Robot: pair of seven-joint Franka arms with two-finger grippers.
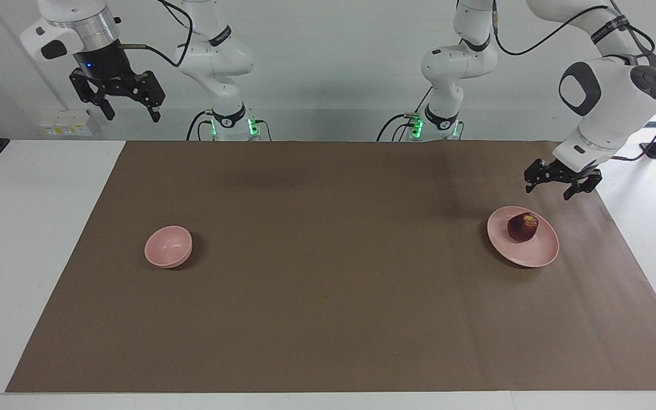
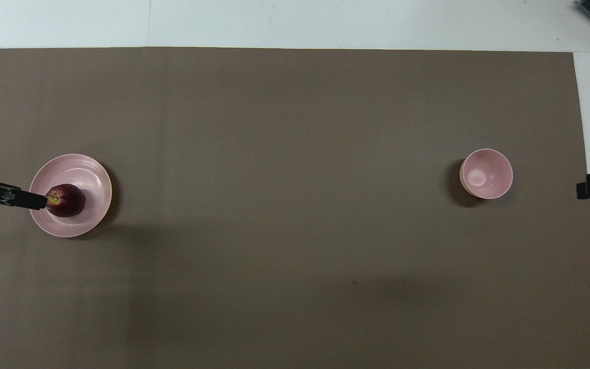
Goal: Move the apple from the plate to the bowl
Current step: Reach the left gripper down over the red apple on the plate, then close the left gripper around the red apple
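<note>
The apple (image 1: 523, 227) sits on the plate (image 1: 527, 256) near its middle; the left gripper (image 1: 560, 183) hangs above, fingers spread to take it; the right gripper (image 1: 126, 106) waits raised, fingers spread; the bowl (image 1: 168, 247) stands well apart.

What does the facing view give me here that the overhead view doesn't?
Facing only: both grippers whole, the left gripper open in the air above the mat beside the plate, clear of the apple; the right gripper open, waiting high. Both: the bowl is empty inside, apple on plate, bowl apart at the right arm's end.
</note>
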